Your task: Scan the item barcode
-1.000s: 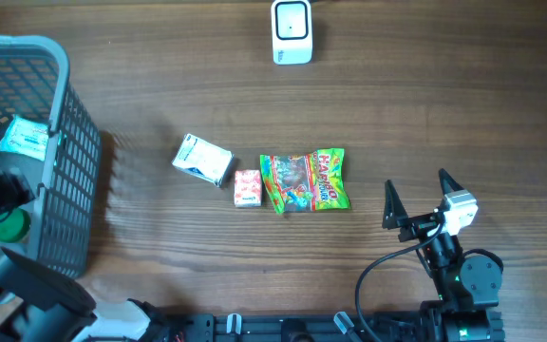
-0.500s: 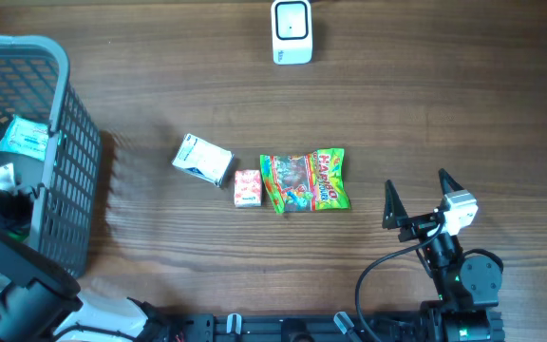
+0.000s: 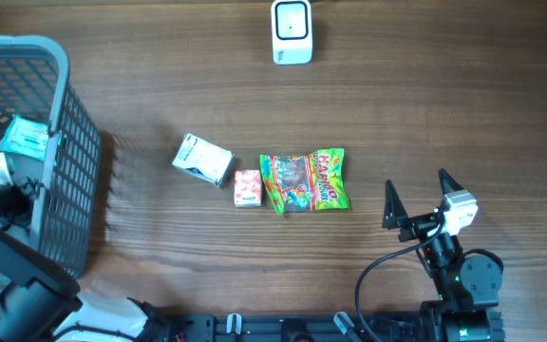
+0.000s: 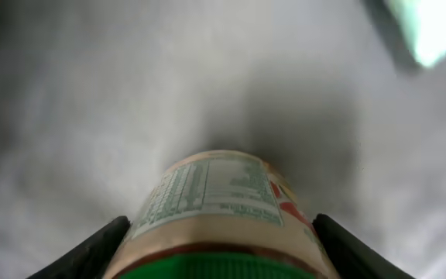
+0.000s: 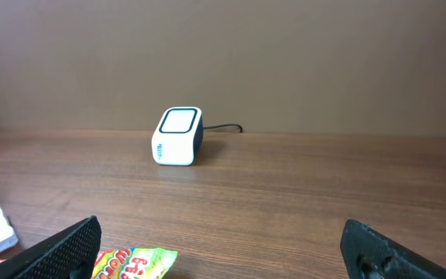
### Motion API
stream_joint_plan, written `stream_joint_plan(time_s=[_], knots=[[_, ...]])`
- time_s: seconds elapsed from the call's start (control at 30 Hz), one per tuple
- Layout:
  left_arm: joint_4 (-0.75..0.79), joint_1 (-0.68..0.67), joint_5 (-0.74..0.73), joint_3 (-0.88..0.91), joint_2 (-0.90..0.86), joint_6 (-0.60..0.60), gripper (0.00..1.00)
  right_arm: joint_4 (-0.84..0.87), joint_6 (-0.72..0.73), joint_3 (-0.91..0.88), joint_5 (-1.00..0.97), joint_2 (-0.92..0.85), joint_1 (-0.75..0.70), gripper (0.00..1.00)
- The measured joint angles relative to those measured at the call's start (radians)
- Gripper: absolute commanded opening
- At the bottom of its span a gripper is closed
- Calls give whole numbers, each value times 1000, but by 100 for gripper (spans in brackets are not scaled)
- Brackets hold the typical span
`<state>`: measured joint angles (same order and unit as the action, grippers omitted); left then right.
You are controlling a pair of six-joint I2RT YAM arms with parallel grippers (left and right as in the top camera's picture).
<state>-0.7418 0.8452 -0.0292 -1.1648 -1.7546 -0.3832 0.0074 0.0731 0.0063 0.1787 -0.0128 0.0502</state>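
Inside grey basket (image 3: pixel 79 171): left gripper (image 4: pixel 219 223) astride green-lidded jar (image 4: pixel 207 186), hold unclear
Right side: right gripper (image 5: pixel 219 226) wide open, empty

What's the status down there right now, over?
Left pincer straddles green-lidded jar inside basket, grip unconfirmed. Right pincer open, idle. Scanner unobstructed; candy bag mid-table.
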Motion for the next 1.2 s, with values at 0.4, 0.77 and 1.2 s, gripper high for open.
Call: stream_joint_plan(time_s=[0.4, 0.77, 1.2], knots=[[135, -2, -160, 7, -1, 143, 100, 0, 0, 0, 0, 0, 0, 100], [194, -2, -137, 7, -1, 259, 55, 0, 0, 0, 0, 0, 0, 100], [20, -22, -183, -225, 171, 405, 59, 0, 0, 0, 0, 0, 0, 100]])
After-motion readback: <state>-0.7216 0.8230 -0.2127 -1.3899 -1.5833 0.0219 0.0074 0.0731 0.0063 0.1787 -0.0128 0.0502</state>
